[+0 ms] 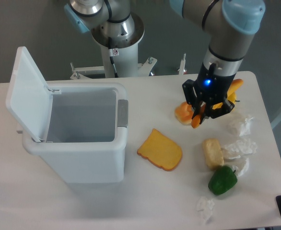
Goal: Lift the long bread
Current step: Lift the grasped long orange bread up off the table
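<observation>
The long bread [236,86] is a slim, glossy orange stick held at a slant toward the right of the table. Its upper end shows right of the gripper and its lower tip [196,122] pokes out below the fingers. My gripper [205,111] comes down from above with its fingers closed around the middle of the stick, which is hidden by the gripper body. I cannot tell whether the bread is lifted off the table.
A small orange bun [181,113] shows left of the gripper in the picture. A toast slice [160,150], a pale roll [212,153], a green pepper [223,180] and crumpled clear wrappers [241,125] lie nearby. A white bin [83,165] with an open lid stands at left.
</observation>
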### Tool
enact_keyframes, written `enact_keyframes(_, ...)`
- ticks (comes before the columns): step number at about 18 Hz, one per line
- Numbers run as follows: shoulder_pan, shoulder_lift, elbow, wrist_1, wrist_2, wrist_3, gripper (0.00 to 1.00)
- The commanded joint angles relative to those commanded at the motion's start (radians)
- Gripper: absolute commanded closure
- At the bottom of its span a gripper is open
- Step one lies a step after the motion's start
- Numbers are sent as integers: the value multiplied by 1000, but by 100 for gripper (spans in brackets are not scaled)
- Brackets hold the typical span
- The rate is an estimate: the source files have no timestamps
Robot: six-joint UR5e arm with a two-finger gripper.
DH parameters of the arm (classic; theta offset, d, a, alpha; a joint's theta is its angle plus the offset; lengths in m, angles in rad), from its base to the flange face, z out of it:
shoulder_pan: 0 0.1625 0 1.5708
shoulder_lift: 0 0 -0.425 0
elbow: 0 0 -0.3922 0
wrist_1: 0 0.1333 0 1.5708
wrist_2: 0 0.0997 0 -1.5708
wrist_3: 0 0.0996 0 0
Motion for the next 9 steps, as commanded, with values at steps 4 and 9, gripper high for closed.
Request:
enact_keyframes(4, -2, 0, -2, 0, 0, 0, 74)
enact_keyframes(9, 11, 0, -2, 2, -8, 2, 74)
